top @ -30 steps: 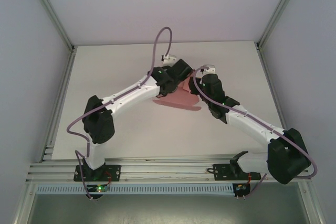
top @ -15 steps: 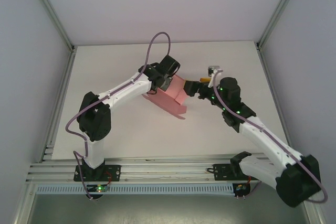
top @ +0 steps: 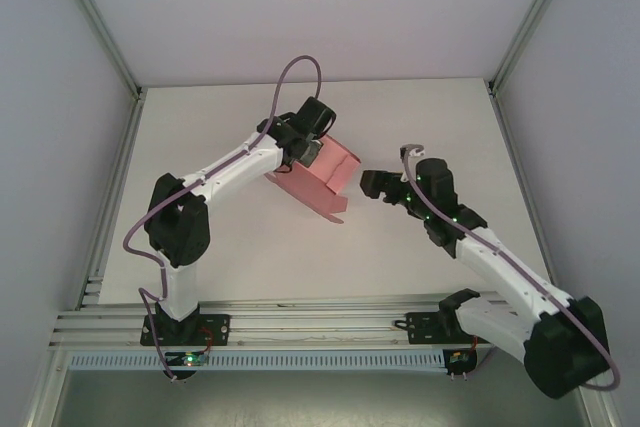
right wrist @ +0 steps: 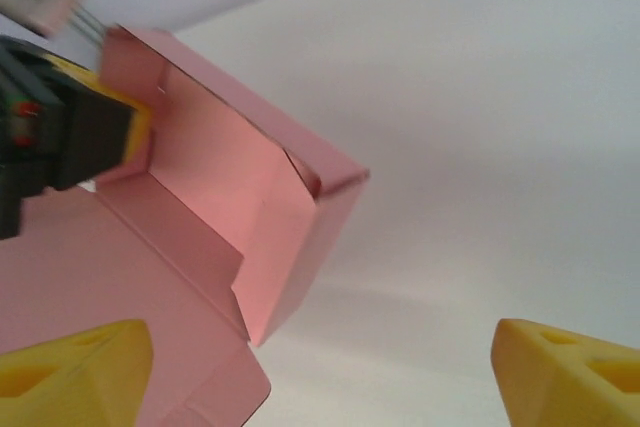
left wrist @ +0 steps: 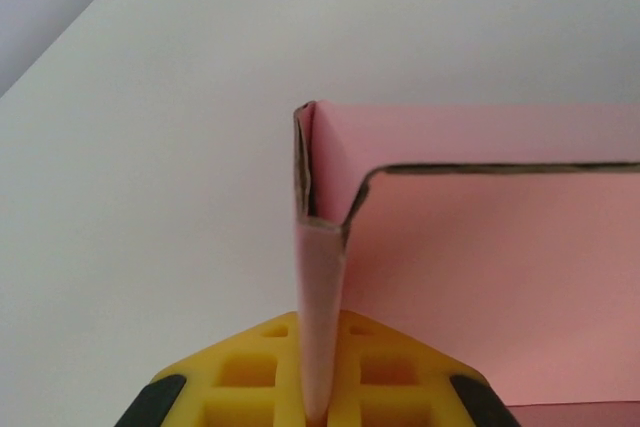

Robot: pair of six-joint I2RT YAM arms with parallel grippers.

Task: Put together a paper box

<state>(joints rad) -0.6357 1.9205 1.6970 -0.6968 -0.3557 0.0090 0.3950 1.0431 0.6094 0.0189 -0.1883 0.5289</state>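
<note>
Your left gripper (left wrist: 318, 399) pinches a wall of the part-folded pink card box (top: 325, 182). Your right gripper (top: 366, 185) gapes empty beside it.

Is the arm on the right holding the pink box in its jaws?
No: the jaws of the right arm stand open, with a gap between them and the pink paper box.

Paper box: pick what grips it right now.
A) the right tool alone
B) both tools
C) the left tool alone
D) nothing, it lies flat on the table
C: the left tool is shut on one wall of the paper box, while the right tool stands open, gripping nothing.
</note>
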